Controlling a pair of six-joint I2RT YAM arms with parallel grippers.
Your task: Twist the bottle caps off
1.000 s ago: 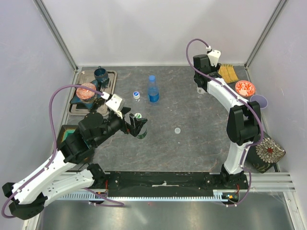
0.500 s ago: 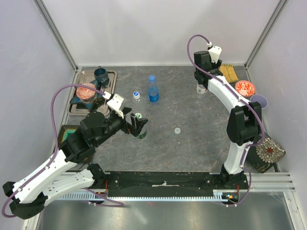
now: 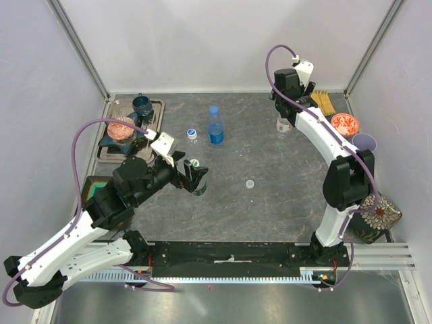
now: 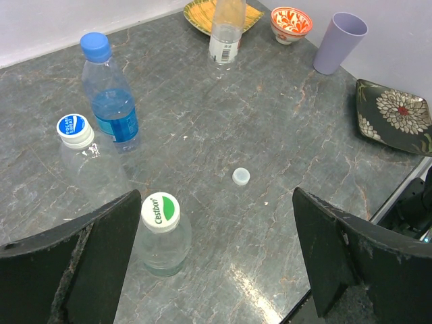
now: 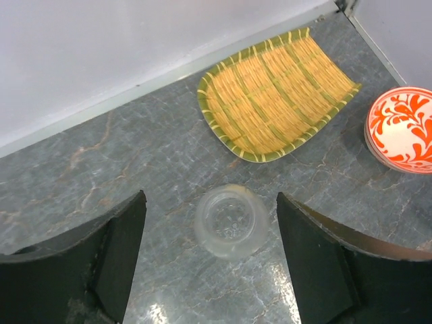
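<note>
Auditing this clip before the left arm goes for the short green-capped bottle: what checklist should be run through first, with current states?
1. Left pincer open wide: ok.
2. Short bottle upright, green cap on: ok.
3. Bottle centred in the gap: not ok, it shows close to one finger.
4. Bottle already between the fingers, not beyond them: cannot tell.
5. Right pincer open, not touching the uncapped bottle: ok.
6. Loose cap clear of the approach: ok.

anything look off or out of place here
A small loose cap lies alone on the table, well away from the uncapped bottle standing at the far right. Nothing looks spilled or tipped over.
</note>
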